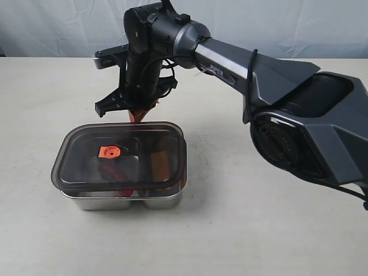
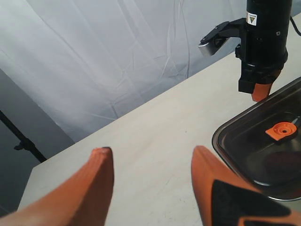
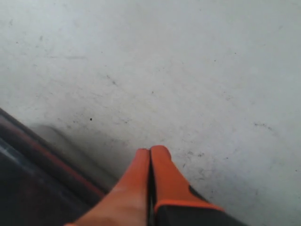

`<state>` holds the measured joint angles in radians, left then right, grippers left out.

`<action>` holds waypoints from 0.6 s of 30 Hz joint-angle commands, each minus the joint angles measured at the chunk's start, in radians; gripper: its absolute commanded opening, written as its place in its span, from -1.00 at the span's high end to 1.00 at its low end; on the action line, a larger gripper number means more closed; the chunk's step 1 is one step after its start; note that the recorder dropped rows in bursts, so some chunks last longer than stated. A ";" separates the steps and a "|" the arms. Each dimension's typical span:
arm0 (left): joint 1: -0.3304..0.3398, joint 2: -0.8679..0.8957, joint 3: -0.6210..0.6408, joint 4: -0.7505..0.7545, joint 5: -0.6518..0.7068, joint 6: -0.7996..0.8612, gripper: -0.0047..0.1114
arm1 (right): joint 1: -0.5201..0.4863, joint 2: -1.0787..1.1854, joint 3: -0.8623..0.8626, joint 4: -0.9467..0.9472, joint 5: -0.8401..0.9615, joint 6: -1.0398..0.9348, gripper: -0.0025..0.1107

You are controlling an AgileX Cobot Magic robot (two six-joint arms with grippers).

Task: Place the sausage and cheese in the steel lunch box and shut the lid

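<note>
Box (image 1: 123,201) sits nearest me on the table (image 1: 259,230), long side toward the exterior camera. Lid (image 1: 144,141) rests on top but sits shifted back, leaving the steel rim uncovered along the front. It isn't pressed home. Orange valve tab (image 1: 108,152) is left of lid centre.

Through the smoky plastic I see the sausage (image 1: 112,171) as a dark red shape in the left compartment, under the tab. A brownish-orange block in the right compartment reads as the cheese (image 1: 159,165). It's too murky to make out more.

Right gripper (image 1: 138,117) hangs just behind the box's far edge, pointing down. Right wrist view shows the orange fingers (image 3: 141,179) pressed together with nothing between them. The tips are over bare table right beside the dark lid edge. I can't tell if they touch the table.

Left gripper (image 2: 151,150) isn't in the exterior view. Its own camera shows the fingers about half open, nothing between them, bare table beneath. A corner of the lid is off to one side, well apart from the fingers.

Farthest back, the right arm (image 1: 230,63) reaches in from the right in front of a white curtain (image 1: 57,23).
</note>
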<state>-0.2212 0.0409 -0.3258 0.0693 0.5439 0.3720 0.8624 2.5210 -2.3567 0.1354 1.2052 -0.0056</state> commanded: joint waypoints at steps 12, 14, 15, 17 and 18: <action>-0.009 -0.006 -0.005 -0.001 0.002 -0.006 0.07 | 0.000 -0.042 0.000 0.033 0.016 -0.001 0.96; -0.009 -0.006 -0.005 0.001 0.002 -0.006 0.07 | 0.004 -0.044 0.000 0.034 0.016 -0.001 0.96; -0.009 -0.006 -0.005 0.001 0.002 -0.006 0.07 | 0.006 -0.044 0.000 0.034 0.016 -0.001 0.96; -0.009 -0.006 -0.005 0.001 0.002 -0.006 0.07 | 0.009 -0.046 0.000 0.045 0.016 -0.001 0.96; -0.009 -0.006 -0.005 0.001 0.002 -0.006 0.07 | 0.012 -0.046 0.000 0.052 0.016 -0.001 0.96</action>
<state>-0.2212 0.0409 -0.3258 0.0693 0.5439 0.3720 0.8680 2.4905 -2.3567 0.1705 1.2172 -0.0056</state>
